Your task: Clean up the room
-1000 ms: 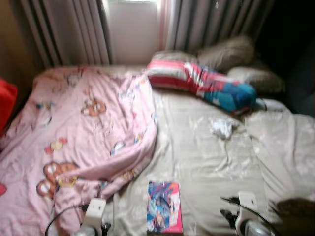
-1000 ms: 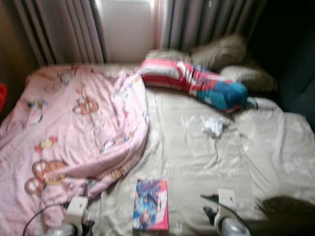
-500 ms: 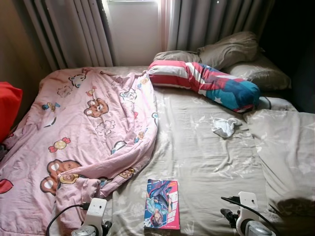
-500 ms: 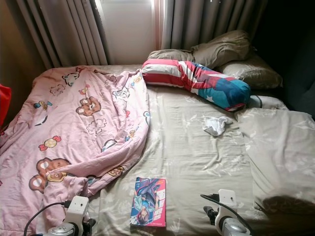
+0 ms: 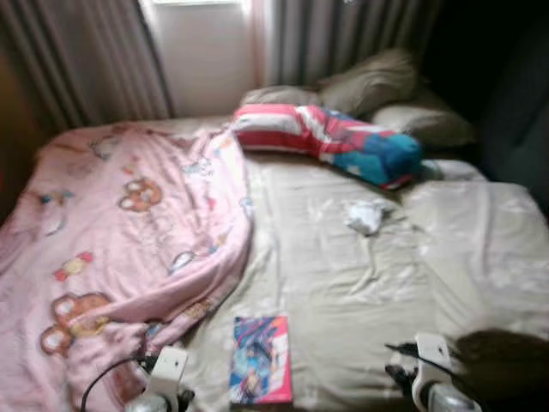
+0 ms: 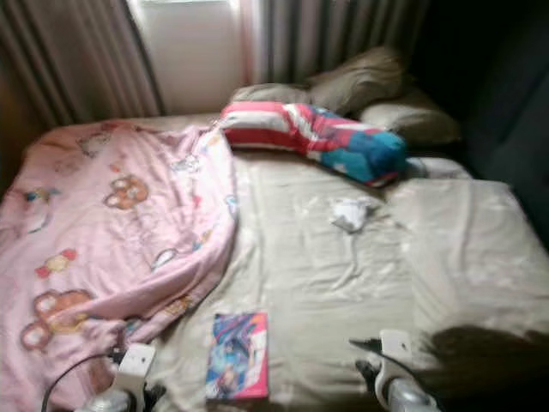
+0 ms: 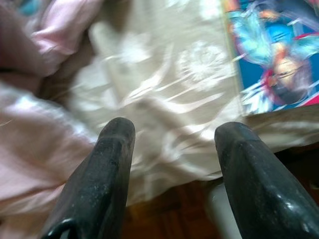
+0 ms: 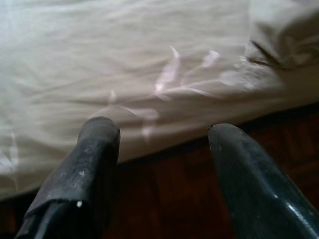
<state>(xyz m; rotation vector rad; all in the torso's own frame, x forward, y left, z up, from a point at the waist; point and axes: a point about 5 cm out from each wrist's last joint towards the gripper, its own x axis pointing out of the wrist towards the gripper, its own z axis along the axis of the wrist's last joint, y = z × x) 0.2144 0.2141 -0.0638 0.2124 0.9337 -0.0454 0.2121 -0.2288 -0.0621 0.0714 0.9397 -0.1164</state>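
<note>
I see a bed (image 5: 343,283) in a beige sheet. A pink blanket (image 5: 111,249) covers its nine o'clock side, a book (image 5: 261,371) lies at six, a crumpled white cloth (image 5: 364,215) near centre, and a striped bolster (image 5: 330,142) and pillows (image 5: 369,81) at twelve.

Count, head views blurred: 1 bed (image 5: 360,292) with beige sheet, 1 pink cartoon-print blanket (image 5: 120,232), 1 book (image 5: 260,371) with a colourful cover near the foot edge, 1 crumpled white cloth (image 5: 364,215) mid-bed, 1 long striped bolster (image 5: 330,142) in red, white and blue, 3 beige pillows behind it: (image 5: 279,94), (image 5: 369,77), (image 5: 425,124). 1 folded beige cover (image 5: 480,232) on the right side. 1 window (image 5: 202,47), 2 grey curtains: (image 5: 94,60), (image 5: 343,34). 2 grippers: left gripper (image 7: 172,137), right gripper (image 8: 162,134), each with 2 black fingers set apart.
</note>
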